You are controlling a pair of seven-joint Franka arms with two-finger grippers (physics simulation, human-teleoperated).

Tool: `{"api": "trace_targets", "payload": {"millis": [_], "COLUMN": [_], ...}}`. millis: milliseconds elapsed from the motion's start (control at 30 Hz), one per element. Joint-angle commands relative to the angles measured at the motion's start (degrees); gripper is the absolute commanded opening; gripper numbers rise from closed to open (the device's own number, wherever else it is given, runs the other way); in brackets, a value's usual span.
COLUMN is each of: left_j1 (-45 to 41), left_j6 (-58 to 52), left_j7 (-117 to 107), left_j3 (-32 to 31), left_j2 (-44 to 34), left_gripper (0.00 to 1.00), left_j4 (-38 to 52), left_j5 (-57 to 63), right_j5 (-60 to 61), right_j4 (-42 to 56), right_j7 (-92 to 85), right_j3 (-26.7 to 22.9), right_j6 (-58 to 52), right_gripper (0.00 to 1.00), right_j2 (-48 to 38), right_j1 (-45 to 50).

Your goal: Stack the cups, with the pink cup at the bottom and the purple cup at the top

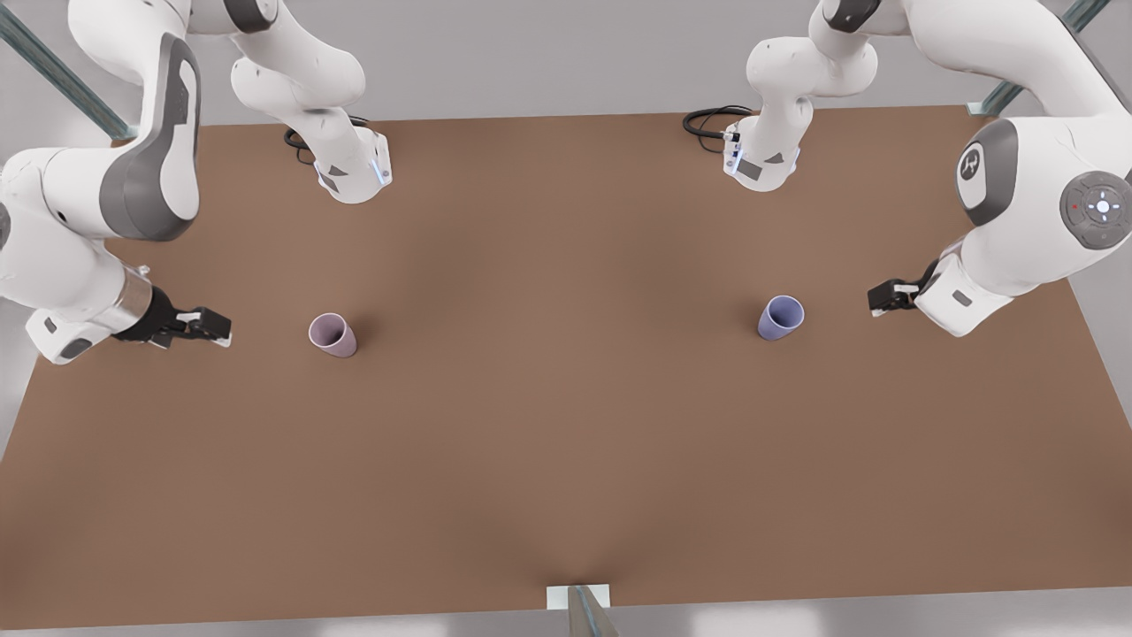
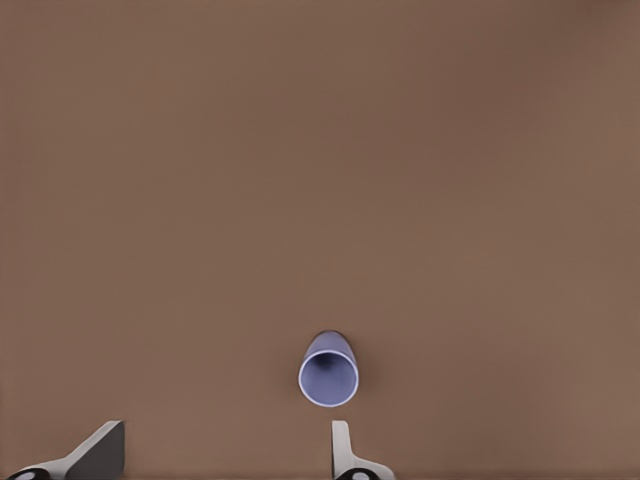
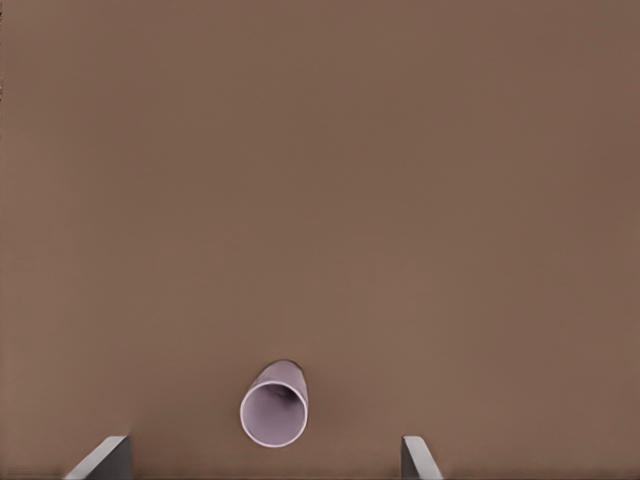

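Observation:
The pink cup (image 1: 332, 334) stands upright on the brown table (image 1: 566, 442) toward the front view's left. My right gripper (image 1: 215, 327) hovers beside it on the outer side, open and holding nothing. The right wrist view shows this cup (image 3: 273, 416) just ahead of the spread fingers of the right gripper (image 3: 265, 458). The purple cup (image 1: 781, 317) stands upright toward the front view's right. My left gripper (image 1: 877, 297) is off to its outer side, open and apart from it. In the left wrist view the same cup (image 2: 328, 372) sits just beyond the left gripper (image 2: 222, 448).
Both arm bases (image 1: 354, 172) (image 1: 761, 164) are mounted at the table's far edge, each with a black cable. A small metal bracket (image 1: 579, 602) sits at the middle of the near edge. Bare tabletop lies between the two cups.

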Motion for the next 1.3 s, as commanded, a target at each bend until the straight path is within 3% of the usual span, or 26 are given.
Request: {"api": "trace_targets", "payload": {"millis": [0,33,67,200,333,467,667,1267], "left_j1": [0.0,0.1,0.1,0.0,0.1,0.1,0.1,-0.3], "left_j6": [0.3,0.3,0.4,1.6,2.1,2.0,-0.1,0.1], "left_j7": [2.1,2.1,2.1,2.0,2.1,2.1,1.4,1.9], "left_j3": [0.0,0.0,0.0,0.0,0.5,0.5,1.3,2.2], "left_j2": [0.0,0.0,0.0,0.5,0.8,0.9,0.0,0.3], "left_gripper": [1.00,1.00,1.00,1.00,1.00,1.00,1.00,1.00], "left_j4": [0.0,0.0,0.0,-0.5,-0.8,-0.8,-0.6,-0.8], "left_j5": [-0.2,-0.1,-0.2,-0.3,-0.2,-0.2,-0.1,-0.2], "right_j5": [0.0,0.0,0.0,0.0,0.0,0.1,0.7,0.8], "right_j4": [-0.9,-2.1,-9.6,-25.9,-35.2,-46.4,-47.0,-51.8], "right_j7": [3.9,3.8,3.4,-0.1,-3.0,-3.0,-2.5,-4.1], "right_j3": [0.0,0.0,0.1,0.0,-0.2,-0.2,-0.2,-0.2], "right_j6": [1.8,3.3,6.9,13.7,21.3,40.6,49.3,48.7], "right_gripper": [1.00,1.00,1.00,1.00,1.00,1.00,1.00,1.00], "right_j2": [-0.5,-0.6,-4.8,-6.5,-6.3,-5.7,-2.9,-3.4], "right_j1": [0.2,0.2,1.0,0.7,0.6,0.6,1.1,0.6]}}
